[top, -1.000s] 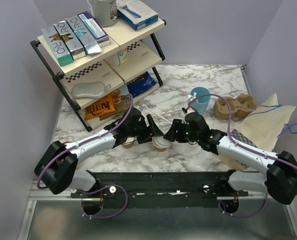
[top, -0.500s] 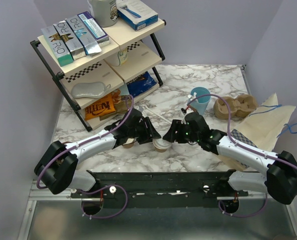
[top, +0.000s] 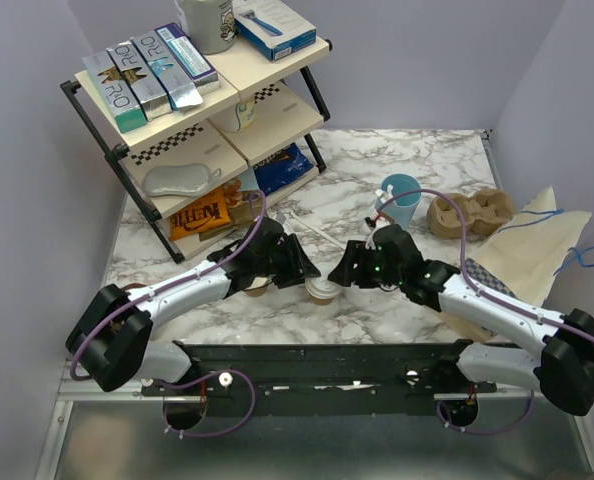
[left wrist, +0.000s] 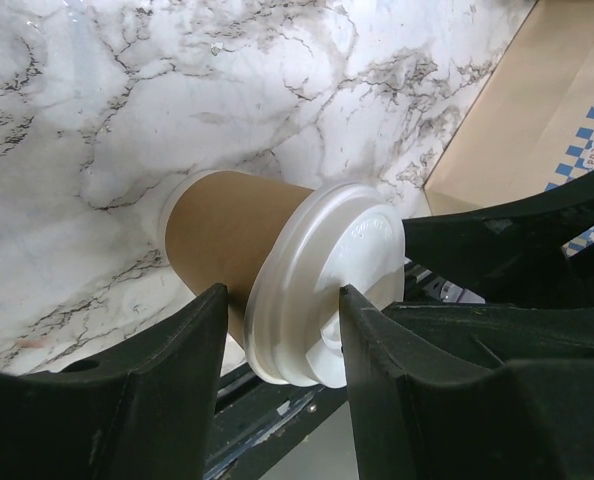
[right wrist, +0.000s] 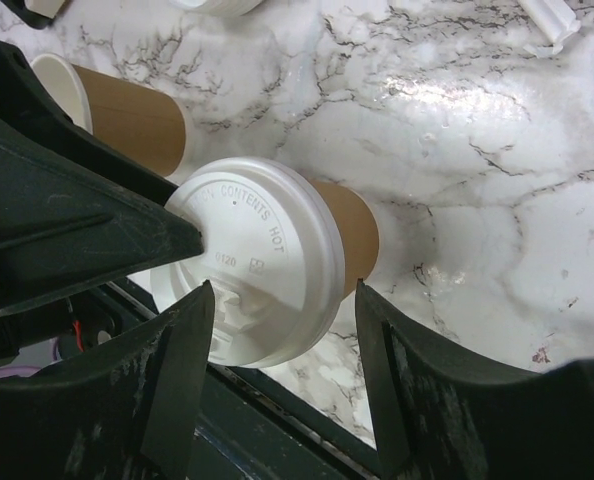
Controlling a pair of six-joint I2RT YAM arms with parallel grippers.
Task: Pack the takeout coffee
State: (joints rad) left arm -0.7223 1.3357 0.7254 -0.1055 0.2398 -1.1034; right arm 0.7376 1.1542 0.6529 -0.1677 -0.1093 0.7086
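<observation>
The takeout coffee (left wrist: 227, 235) is found standing on its base on the marble table (top: 337, 170). It is just beside the lidless paper cup (right wrist: 127, 115), to that cup's right as seen from the overhead camera. Its long axis is vertical: the white lid (right wrist: 247, 255) is turned upward and the tan foot is set on the marble. In both wrist views the axis is drawn out slantwise, with the lid nearest the lens and the foot farthest, since each camera looks down on it from one side. The lidless paper cup is seen upright as well, its open mouth up.

The coffee is flanked from opposite sides. The left gripper (left wrist: 282, 300) is positioned on the lidless cup's side, its jaws set at a middling spread. The lid's rim is bracketed by its two black fingers (left wrist: 167, 370). The rim appears to be met by both, but whether it is pressed cannot be told. The right gripper (right wrist: 287, 300) is placed on the side away from the lidless cup, its jaws likewise partly spread. The lid is framed between its fingers (right wrist: 417, 380), and contact there cannot be made out either. The tips of the two grippers are set close to each other around the lid.

A light-blue cup (top: 401, 200) is seen well apart from the lidless cup, beyond the coffee toward the far right.
</observation>
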